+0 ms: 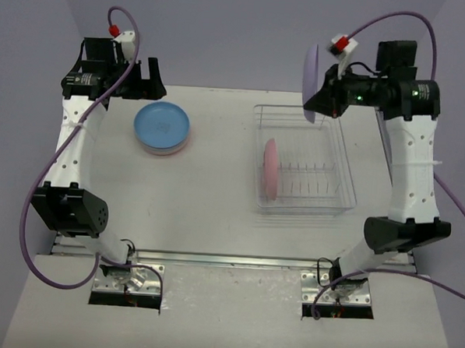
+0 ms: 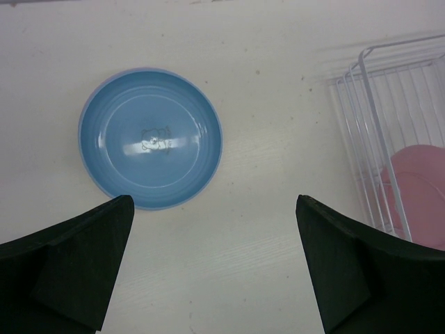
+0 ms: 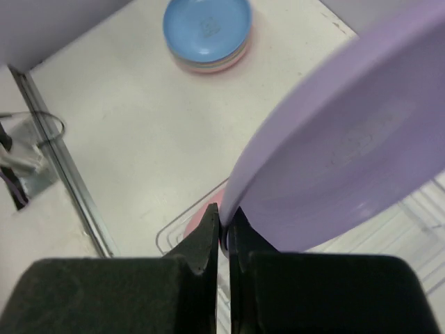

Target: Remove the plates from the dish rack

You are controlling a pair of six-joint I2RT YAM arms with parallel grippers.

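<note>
My right gripper (image 1: pixel 320 101) is shut on the rim of a lilac plate (image 1: pixel 310 83) and holds it on edge in the air above the far end of the wire dish rack (image 1: pixel 338 160). In the right wrist view the lilac plate (image 3: pixel 348 146) fills the right side, pinched at the gripper (image 3: pixel 224 221). A pink plate (image 1: pixel 270 170) stands on edge in the rack. A stack of plates with a blue plate (image 1: pixel 162 126) on top lies flat on the table at the left. My left gripper (image 1: pixel 136 82) is open and empty behind it; the left wrist view shows the blue plate (image 2: pixel 150 137) ahead.
The table's far edge meets the lilac wall just behind both grippers. A metal rail (image 1: pixel 236 260) runs along the near edge by the arm bases. The rack's left corner (image 2: pixel 368 90) shows in the left wrist view with the pink plate (image 2: pixel 421 195) inside.
</note>
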